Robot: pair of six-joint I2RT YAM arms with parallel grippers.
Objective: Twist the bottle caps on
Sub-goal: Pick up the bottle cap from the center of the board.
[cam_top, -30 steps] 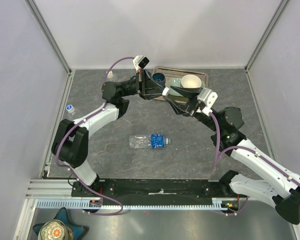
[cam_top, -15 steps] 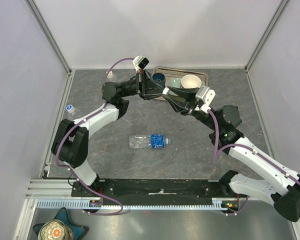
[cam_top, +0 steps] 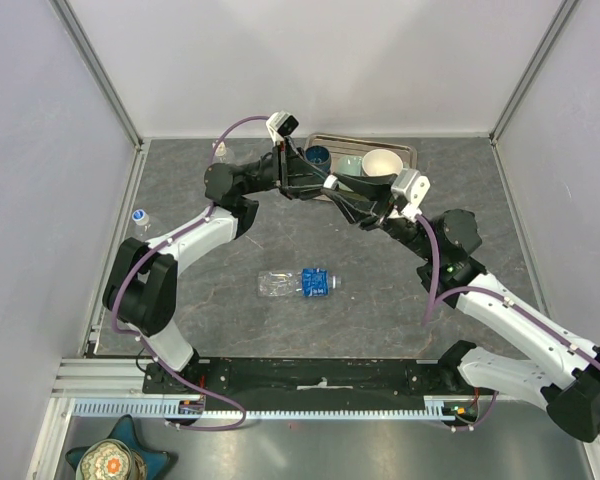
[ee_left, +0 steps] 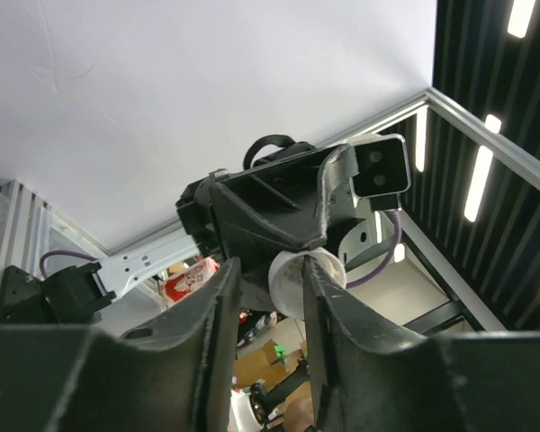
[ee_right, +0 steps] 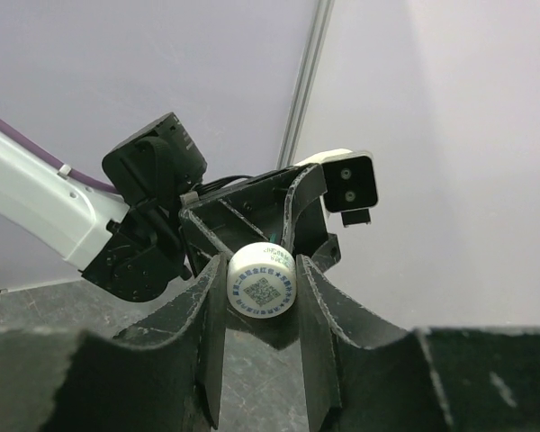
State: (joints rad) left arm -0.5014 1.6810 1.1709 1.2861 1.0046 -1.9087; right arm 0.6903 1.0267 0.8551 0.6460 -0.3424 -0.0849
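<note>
Where the two arms meet above the far part of the grey counter (cam_top: 380,310), the right gripper (ee_right: 261,274) pinches a small round white plastic cap (ee_right: 262,288) with a printed square code on its face. The left gripper (ee_left: 268,270) faces it, fingers a little spread, close to the cap's other end. A clear plastic bottle with a blue label (cam_top: 298,283) lies on its side on the counter, well apart.

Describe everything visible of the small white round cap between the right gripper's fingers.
It is a short round white plastic cap, its flat face printed with a square code and text too small to read. It is in mid-air, clamped at its sides between the fingers of the right gripper, face toward that wrist camera. The left gripper faces it, jaws parted; contact is unclear.
</note>
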